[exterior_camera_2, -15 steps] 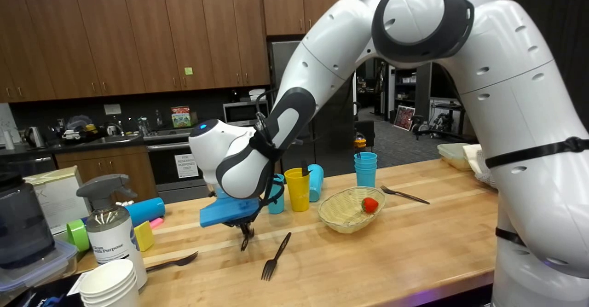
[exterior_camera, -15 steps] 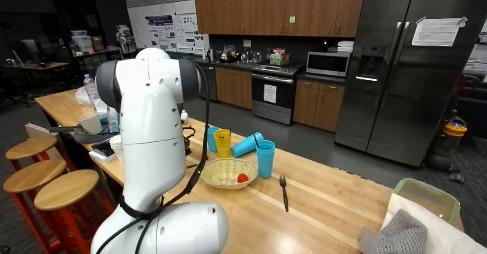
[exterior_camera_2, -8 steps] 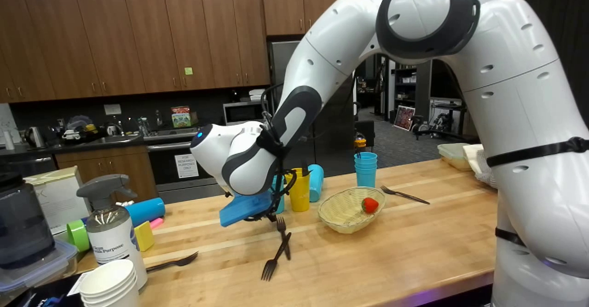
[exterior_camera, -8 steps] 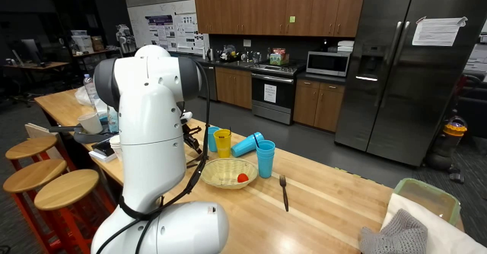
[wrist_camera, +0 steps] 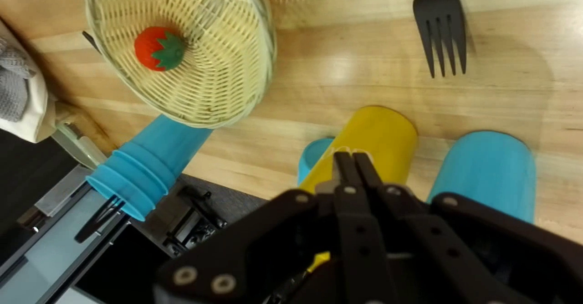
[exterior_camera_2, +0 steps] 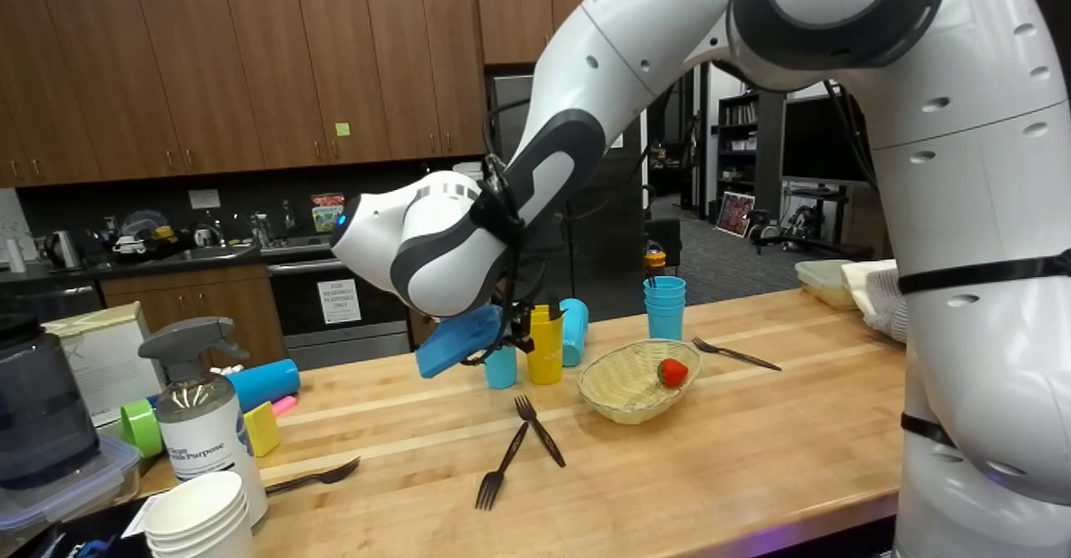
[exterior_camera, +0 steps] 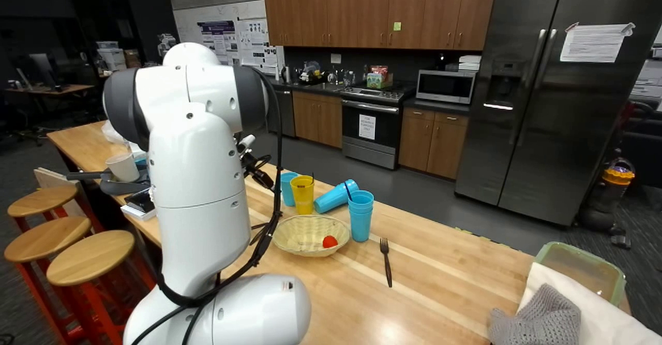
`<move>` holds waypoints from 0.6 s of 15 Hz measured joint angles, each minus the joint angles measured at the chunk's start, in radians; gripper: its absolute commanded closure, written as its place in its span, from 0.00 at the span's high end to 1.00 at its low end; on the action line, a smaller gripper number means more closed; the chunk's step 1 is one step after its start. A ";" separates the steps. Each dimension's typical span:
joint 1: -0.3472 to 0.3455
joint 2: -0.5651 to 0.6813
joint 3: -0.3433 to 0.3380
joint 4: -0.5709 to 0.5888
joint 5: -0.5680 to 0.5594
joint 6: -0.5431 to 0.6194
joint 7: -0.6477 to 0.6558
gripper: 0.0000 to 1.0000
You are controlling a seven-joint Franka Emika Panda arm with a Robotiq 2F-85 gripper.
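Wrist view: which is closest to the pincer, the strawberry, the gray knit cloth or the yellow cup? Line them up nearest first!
1. Yellow cup: right by the pincer.
2. Strawberry: upper left, in the woven basket.
3. Gray knit cloth: at the far left edge.

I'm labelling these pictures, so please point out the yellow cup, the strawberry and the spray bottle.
Yellow cup (wrist_camera: 382, 142): wrist view, on its side wall.
Strawberry (wrist_camera: 149, 46): wrist view, on its red body.
Spray bottle (exterior_camera_2: 205, 434): in an exterior view, on its white label.
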 measured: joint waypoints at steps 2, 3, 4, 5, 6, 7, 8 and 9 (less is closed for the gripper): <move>-0.008 -0.005 0.022 0.000 0.000 -0.007 -0.006 0.19; -0.011 -0.003 0.027 0.001 0.000 -0.007 -0.004 0.51; -0.012 0.000 0.029 0.000 0.000 -0.007 -0.003 0.57; -0.014 0.003 0.032 0.001 0.000 -0.007 -0.003 0.66; -0.018 0.007 0.037 0.000 0.002 -0.006 -0.003 0.72; -0.023 0.012 0.044 0.000 0.005 -0.004 -0.003 0.79; -0.026 0.020 0.052 -0.001 0.014 0.002 -0.003 0.87; -0.028 0.031 0.059 -0.002 0.030 0.014 -0.004 0.94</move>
